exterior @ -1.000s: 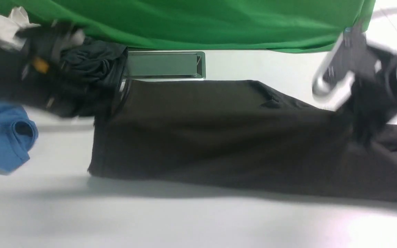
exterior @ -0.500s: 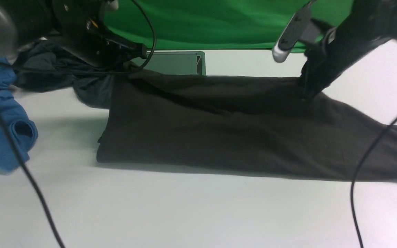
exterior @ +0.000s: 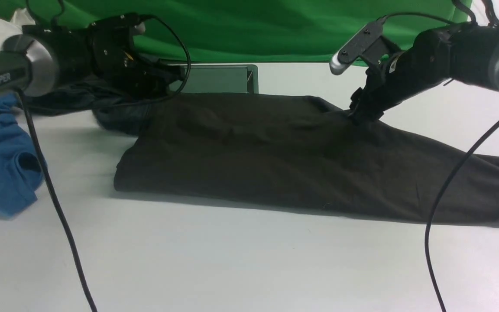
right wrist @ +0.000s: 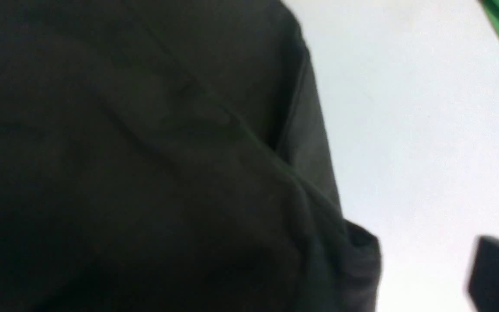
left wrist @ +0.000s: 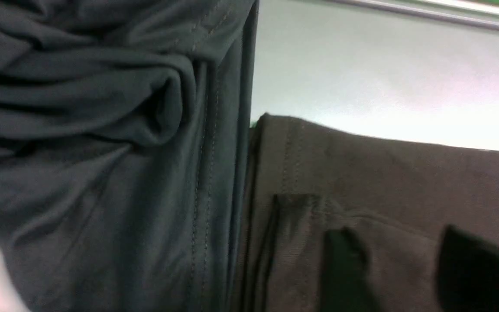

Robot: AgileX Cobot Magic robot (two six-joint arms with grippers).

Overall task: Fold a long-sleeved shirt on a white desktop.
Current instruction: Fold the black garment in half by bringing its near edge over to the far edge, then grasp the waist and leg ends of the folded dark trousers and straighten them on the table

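The long-sleeved shirt (exterior: 301, 160) lies stretched across the middle of the white counter (exterior: 232, 260), a long dark band that runs off the right edge of the front view, its far edge just in front of the silver-framed hatch (exterior: 219, 79). The left end effector (left wrist: 399, 236) sits low over the shirt's far left corner, its 2 fingers (left wrist: 345, 260) spread apart with flat brown fabric between them, gripping nothing. A crumpled dark grey-teal garment (exterior: 119, 119) lies against that same corner. The right end effector (exterior: 360, 113) points down onto the shirt's far edge; only 1 finger (right wrist: 496, 273) shows in its wrist view, but it is open, not clamped on the fabric. A blue garment (exterior: 2, 160) lies at the counter's left, apart from the shirt, and a green cloth (exterior: 254, 30) hangs behind.
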